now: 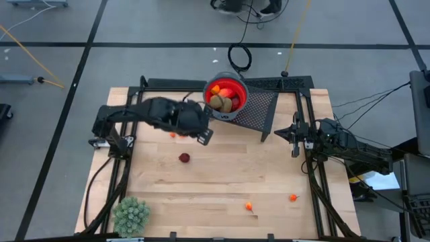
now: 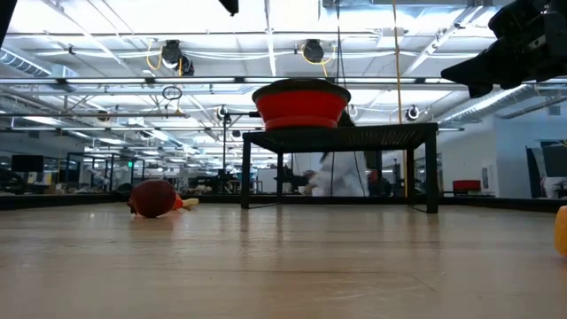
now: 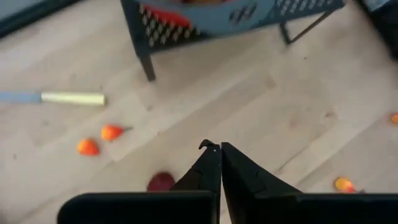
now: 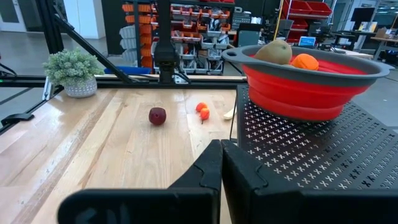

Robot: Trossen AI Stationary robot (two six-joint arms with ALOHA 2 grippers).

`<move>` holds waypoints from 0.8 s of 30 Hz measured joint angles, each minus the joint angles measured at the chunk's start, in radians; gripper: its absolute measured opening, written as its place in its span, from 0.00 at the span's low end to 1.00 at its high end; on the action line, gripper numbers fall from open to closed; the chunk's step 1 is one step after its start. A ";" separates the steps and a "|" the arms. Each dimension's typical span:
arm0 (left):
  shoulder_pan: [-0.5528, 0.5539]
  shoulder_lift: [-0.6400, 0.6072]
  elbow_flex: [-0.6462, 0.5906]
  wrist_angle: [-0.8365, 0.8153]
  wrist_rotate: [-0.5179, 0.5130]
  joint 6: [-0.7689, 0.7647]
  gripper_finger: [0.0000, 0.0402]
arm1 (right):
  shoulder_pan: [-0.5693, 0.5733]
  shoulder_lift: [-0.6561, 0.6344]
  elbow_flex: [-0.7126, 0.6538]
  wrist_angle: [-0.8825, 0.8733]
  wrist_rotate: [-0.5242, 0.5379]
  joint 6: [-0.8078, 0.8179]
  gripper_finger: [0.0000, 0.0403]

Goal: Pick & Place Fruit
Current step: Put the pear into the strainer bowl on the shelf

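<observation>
A red bowl (image 1: 226, 94) stands on a black mesh stand (image 1: 259, 111) at the far middle of the table. It holds two brown kiwi-like ovals (image 1: 222, 103) and orange pieces (image 4: 305, 61). A dark red round fruit (image 1: 184, 158) lies on the wood, also seen in the left wrist view (image 3: 161, 182). Tiny orange pieces lie near the stand (image 3: 112, 132) and near the table's front (image 1: 248, 206). My left gripper (image 3: 219, 149) hovers shut above the table, just left of the stand and beyond the dark red fruit. My right gripper (image 4: 221, 149) is shut, at the stand's right side.
A pale green spiky plant ball (image 1: 131, 214) sits at the near left corner. A knife with a yellow handle (image 3: 73, 98) lies left of the stand. Another orange piece (image 1: 293, 197) lies near the right front. Black frame rails (image 1: 316, 181) run along the table's sides.
</observation>
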 joint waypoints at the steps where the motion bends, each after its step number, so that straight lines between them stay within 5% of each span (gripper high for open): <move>1: -0.012 0.001 -0.015 -0.005 -0.001 -0.025 0.02 | 0.000 0.000 0.000 0.000 0.000 0.000 0.00; 12: -0.090 0.002 -0.247 -0.016 0.065 -0.225 0.01 | 0.000 0.000 0.000 -0.001 0.000 0.000 0.00; 24: -0.054 -0.022 -0.506 0.055 0.140 -0.207 0.00 | 0.000 0.000 0.000 -0.001 0.000 -0.001 0.00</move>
